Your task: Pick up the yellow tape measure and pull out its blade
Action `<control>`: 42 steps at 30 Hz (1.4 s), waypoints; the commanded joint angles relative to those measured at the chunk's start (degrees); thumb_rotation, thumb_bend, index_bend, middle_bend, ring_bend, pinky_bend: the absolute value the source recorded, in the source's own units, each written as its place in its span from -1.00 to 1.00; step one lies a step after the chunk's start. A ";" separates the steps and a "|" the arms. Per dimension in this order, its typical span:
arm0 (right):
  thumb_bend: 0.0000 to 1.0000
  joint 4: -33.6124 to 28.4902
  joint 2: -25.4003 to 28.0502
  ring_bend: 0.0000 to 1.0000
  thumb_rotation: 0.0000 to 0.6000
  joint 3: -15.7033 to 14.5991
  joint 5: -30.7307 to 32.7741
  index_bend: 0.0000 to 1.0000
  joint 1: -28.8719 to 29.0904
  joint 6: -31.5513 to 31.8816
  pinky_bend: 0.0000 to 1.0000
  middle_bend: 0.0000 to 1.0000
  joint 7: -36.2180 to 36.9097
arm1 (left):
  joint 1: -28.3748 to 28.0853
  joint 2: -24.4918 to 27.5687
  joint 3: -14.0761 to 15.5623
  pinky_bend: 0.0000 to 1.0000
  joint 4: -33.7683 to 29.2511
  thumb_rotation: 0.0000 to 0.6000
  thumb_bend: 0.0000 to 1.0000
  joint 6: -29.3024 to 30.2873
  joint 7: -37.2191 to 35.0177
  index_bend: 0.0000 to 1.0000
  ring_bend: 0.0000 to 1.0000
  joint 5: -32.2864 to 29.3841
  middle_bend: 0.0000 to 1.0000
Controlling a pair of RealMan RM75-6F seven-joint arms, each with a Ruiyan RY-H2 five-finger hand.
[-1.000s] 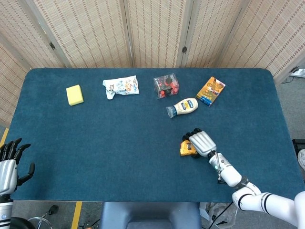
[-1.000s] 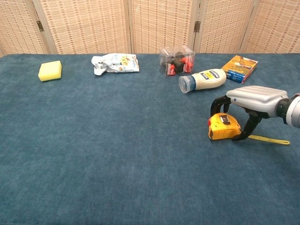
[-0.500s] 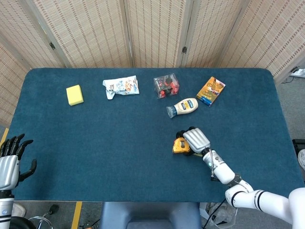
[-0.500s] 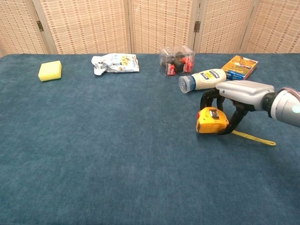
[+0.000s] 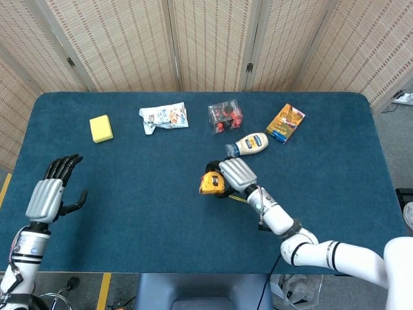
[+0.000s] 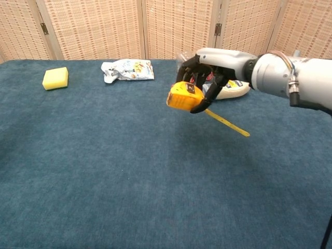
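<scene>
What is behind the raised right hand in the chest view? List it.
Behind the right hand holding the tape measure, the clear box and mayonnaise bottle show only partly; the hand covers the rest.

One tape measure (image 5: 211,183), yellow, with one blade (image 6: 226,122) sticking out. One sponge (image 5: 100,128). One snack bag (image 5: 164,117) (crumpled, white). One clear box (image 5: 224,116) with red and black bits inside, count unclear. One squeeze bottle (image 5: 248,144), lying down. One orange carton (image 5: 285,123). Two hands: left hand (image 5: 50,193), right hand (image 5: 237,174). One table (image 5: 148,213), blue. Folding screen panels behind, partly cut off, not counted.
</scene>
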 commanded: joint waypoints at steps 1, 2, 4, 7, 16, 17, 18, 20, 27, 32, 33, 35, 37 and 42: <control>-0.63 -0.27 -2.40 -0.07 1.00 2.41 4.62 0.26 3.71 -0.59 -0.46 0.12 -2.08 | -3.65 -2.37 -1.96 -0.94 -1.28 0.92 -0.11 -3.11 0.66 -0.95 -0.87 -2.66 -0.80; -0.63 -0.08 -3.06 -0.07 1.00 2.90 6.37 0.26 4.86 -0.90 -0.46 0.12 -2.67 | -4.66 -3.12 -2.38 -0.94 -1.81 0.91 -0.12 -3.98 1.59 -0.98 -0.89 -4.03 -0.83; -0.63 0.24 -3.93 -0.07 1.00 3.45 8.68 0.26 6.49 -1.10 -0.46 0.12 -3.61 | -6.07 -4.21 -3.01 -0.94 -2.68 0.91 -0.13 -5.05 3.18 -1.00 -0.96 -6.43 -0.91; -0.64 0.86 -5.23 -0.07 1.00 4.01 11.92 0.26 8.94 -0.88 -0.46 0.12 -5.25 | -8.20 -5.92 -3.92 -0.95 -3.99 0.91 -0.15 -6.41 5.75 -1.00 -1.00 -10.68 -1.00; -0.64 3.91 -8.30 -0.06 1.00 4.81 20.93 0.26 14.88 -0.84 -0.46 0.12 -7.83 | -11.50 -9.72 -5.50 -0.98 -6.41 0.91 -0.20 -6.70 7.34 -1.00 -1.00 -18.66 -1.00; -0.63 4.42 -8.63 -0.06 1.00 4.64 21.61 0.26 15.54 -0.75 -0.46 0.12 -8.28 | -11.73 -9.91 -5.50 -0.98 -6.63 0.92 -0.20 -7.03 7.00 -1.00 -1.00 -19.34 -1.00; -0.63 4.77 -8.88 -0.06 1.00 4.52 22.05 0.26 15.97 -0.61 -0.46 0.12 -8.56 | -11.86 -10.03 -5.52 -0.98 -6.78 0.92 -0.20 -7.18 6.74 -1.00 -1.00 -19.81 -1.00; -0.63 5.41 -9.41 -0.06 1.00 4.52 23.23 0.26 16.78 -0.49 -0.46 0.12 -8.67 | -12.11 -10.34 -5.45 -0.98 -7.08 0.91 -0.20 -7.13 6.51 -1.00 -1.00 -20.45 -1.00; -0.63 7.67 -11.34 -0.06 1.00 4.92 26.54 0.26 19.45 0.04 -0.46 0.12 -9.00 | -12.86 -12.59 -5.28 -0.99 -7.25 0.91 -0.22 -4.86 7.26 -1.00 -1.00 -21.58 -1.00; -0.63 8.92 -12.77 -0.05 1.00 5.08 28.84 0.26 21.52 0.60 -0.46 0.12 -10.02 | -13.61 -14.14 -5.28 -1.00 -7.54 0.91 -0.27 -3.71 8.56 -1.00 -1.00 -23.48 -1.00; -0.63 9.19 -12.98 -0.05 1.00 5.18 29.25 0.26 21.85 0.71 -0.46 0.12 -10.15 | -13.76 -14.22 -5.24 -1.00 -7.65 0.91 -0.27 -3.88 8.67 -1.00 -1.00 -23.98 -1.00; -0.63 9.66 -13.32 -0.05 1.00 5.39 30.37 0.26 22.53 0.60 -0.46 0.12 -10.31 | -14.02 -14.44 -5.39 -1.00 -7.87 0.91 -0.27 -4.26 8.36 -1.00 -1.00 -25.17 -1.00; -0.64 10.09 -13.46 -0.05 1.00 5.44 31.45 0.26 23.10 0.45 -0.46 0.12 -10.64 | -14.19 -14.49 -5.54 -1.00 -8.07 0.91 -0.27 -4.74 7.92 -1.00 -1.00 -26.35 -1.00; -0.64 11.32 -13.67 -0.05 1.00 5.21 34.97 0.26 25.20 0.66 -0.46 0.12 -12.92 | -14.54 -14.08 -5.67 -1.00 -8.71 0.91 -0.27 -6.18 6.81 -1.00 -1.00 -28.84 -1.00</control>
